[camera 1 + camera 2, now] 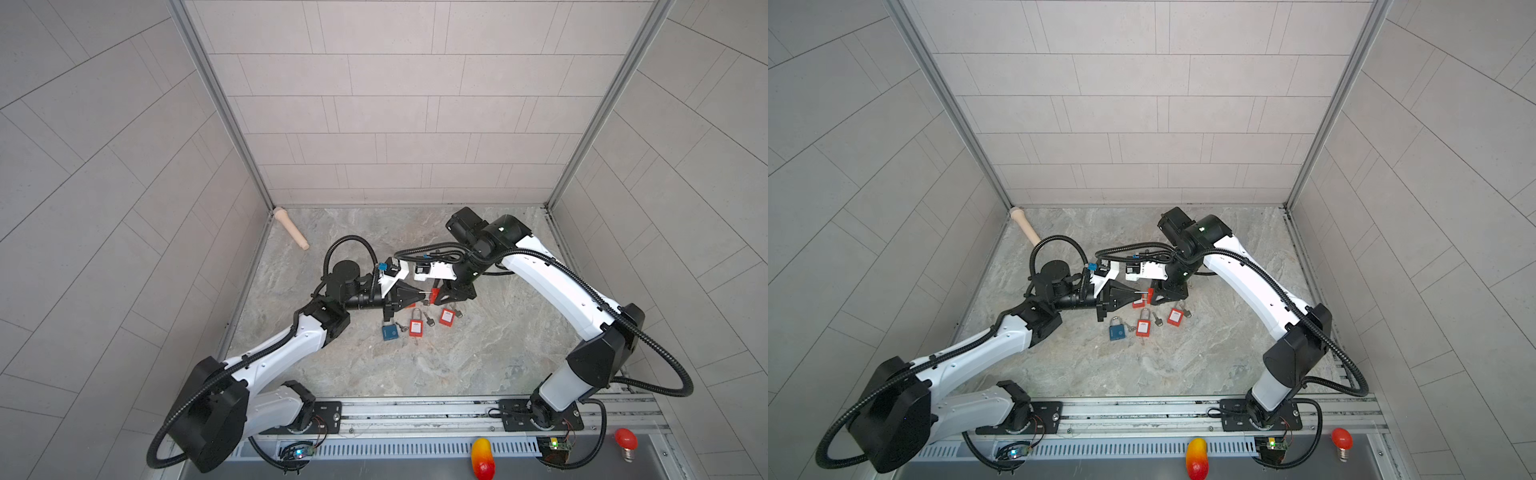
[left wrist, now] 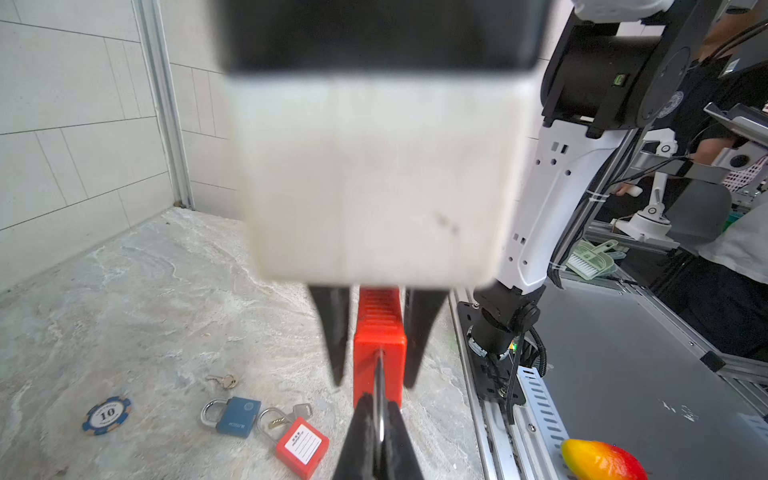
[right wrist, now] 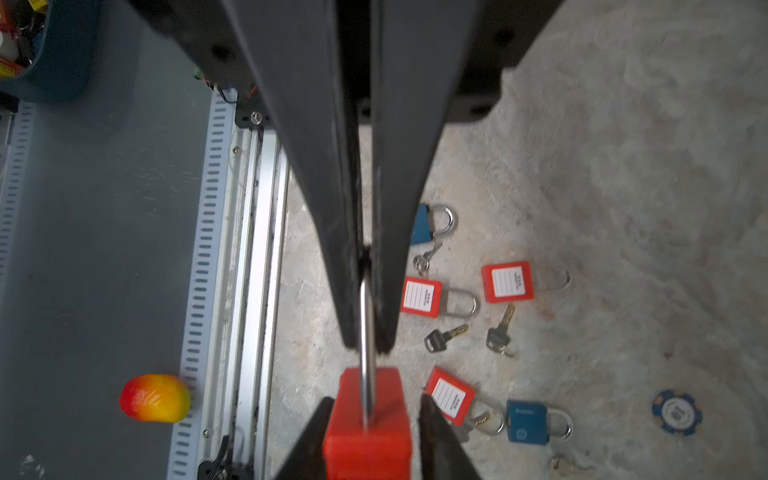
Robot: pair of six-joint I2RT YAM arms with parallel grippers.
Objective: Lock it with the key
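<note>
Padlock [image 3: 386, 415] sits between the jaws of right gripper [image 3: 374, 399], part open, grip unclear; left gripper [image 2: 379, 401], shut tight, pinches its metal loop [image 3: 364, 332]; keys [image 3: 436, 338] lie loose below; locking not done.

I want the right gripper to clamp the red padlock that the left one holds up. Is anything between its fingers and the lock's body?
Nothing visible is. The right gripper straddles the red padlock, with only thin gaps at each side. The left gripper is shut on the metal part sticking out of the lock, away from those gaps.
</note>
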